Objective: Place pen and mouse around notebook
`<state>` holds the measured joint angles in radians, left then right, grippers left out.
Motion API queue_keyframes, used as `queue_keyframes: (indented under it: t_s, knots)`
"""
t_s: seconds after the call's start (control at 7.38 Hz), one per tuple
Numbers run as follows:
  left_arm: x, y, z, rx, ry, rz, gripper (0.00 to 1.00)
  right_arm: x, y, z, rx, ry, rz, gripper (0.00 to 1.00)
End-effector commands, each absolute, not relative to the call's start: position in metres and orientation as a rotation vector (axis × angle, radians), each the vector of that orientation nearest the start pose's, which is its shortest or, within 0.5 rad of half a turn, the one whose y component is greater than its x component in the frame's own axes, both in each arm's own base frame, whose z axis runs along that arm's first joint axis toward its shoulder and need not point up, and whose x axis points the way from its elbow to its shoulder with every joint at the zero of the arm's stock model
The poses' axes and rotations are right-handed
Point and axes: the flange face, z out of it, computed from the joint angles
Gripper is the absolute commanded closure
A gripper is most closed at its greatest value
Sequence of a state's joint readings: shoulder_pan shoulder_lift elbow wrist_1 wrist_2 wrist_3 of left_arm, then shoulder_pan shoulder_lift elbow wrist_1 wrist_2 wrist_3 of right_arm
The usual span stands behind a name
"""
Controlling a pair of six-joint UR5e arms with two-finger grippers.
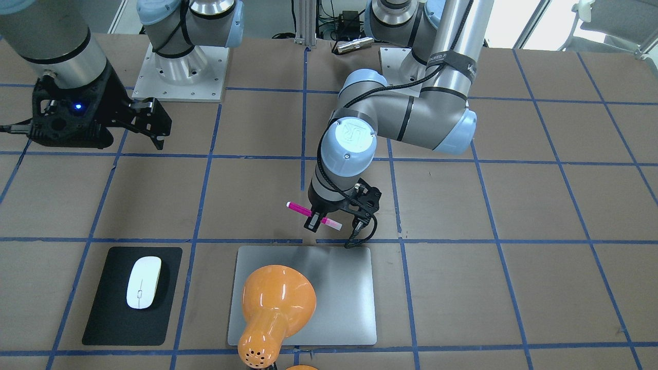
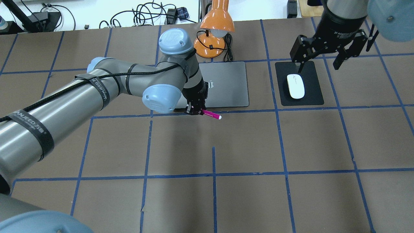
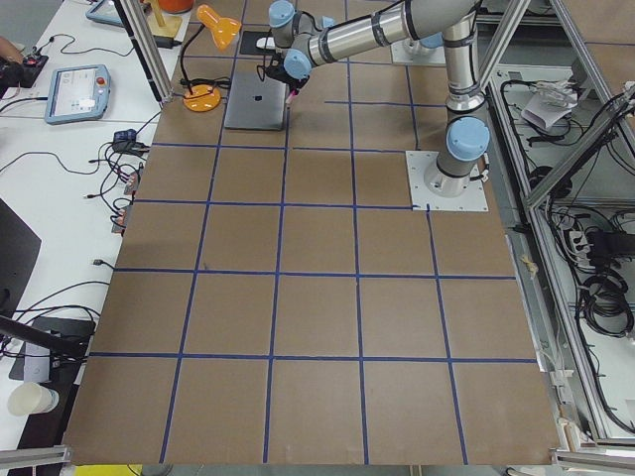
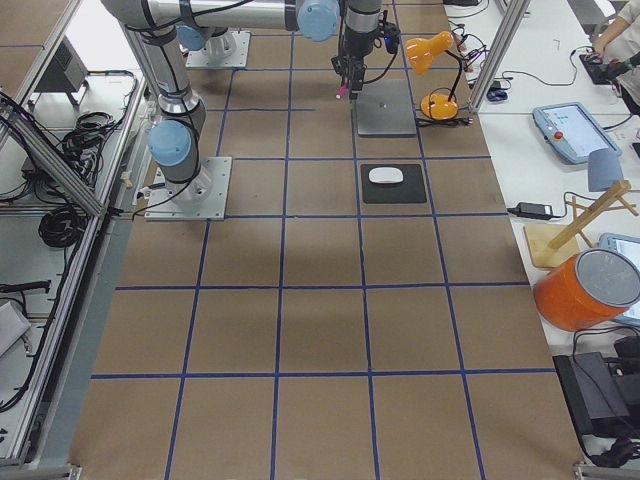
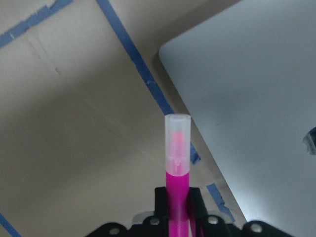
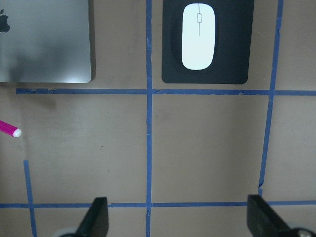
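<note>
Overhead exterior shows our left claw [image 2: 195, 111] pinching the pen [image 2: 212, 114], up just beside the notebook [image 2: 226, 84]. Our right claw [image 2: 318, 61] is wide open, empty. The mouse [image 2: 296, 86] lies on a black mat [image 2: 312, 97] near the notebook. We think neither is placed yet.

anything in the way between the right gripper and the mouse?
Nothing visible. The right gripper is open over bare table, and the mouse lies exposed on the black mat ahead. The pen is off to one side.
</note>
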<state>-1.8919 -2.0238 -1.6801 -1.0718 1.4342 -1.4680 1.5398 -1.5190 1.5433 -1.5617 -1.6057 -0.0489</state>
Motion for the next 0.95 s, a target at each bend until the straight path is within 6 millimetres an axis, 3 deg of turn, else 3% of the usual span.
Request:
queue_keyframes:
  t_s: [0.0, 0.14, 0.41, 0.81]
  knots:
    - [-0.356, -0.519, 0.209, -1.754, 2.594, 0.264, 1.00, 0.124, -0.522, 0.479, -0.034, 3.230, -0.063, 0.00]
    - [-0.355, -0.518, 0.205, -1.746, 2.593, 0.267, 1.00, 0.132, -0.527, 0.488, -0.059, 3.205, -0.070, 0.00]
    - [-0.362, -0.517, 0.194, -1.836, 2.541, 0.398, 1.00, 0.153, -0.524, 0.484, -0.113, 3.147, -0.053, 0.00]
    - [-0.361, -0.518, 0.179, -1.857, 2.496, 0.423, 1.00, 0.144, -0.527, 0.493, -0.140, 3.157, -0.087, 0.00]
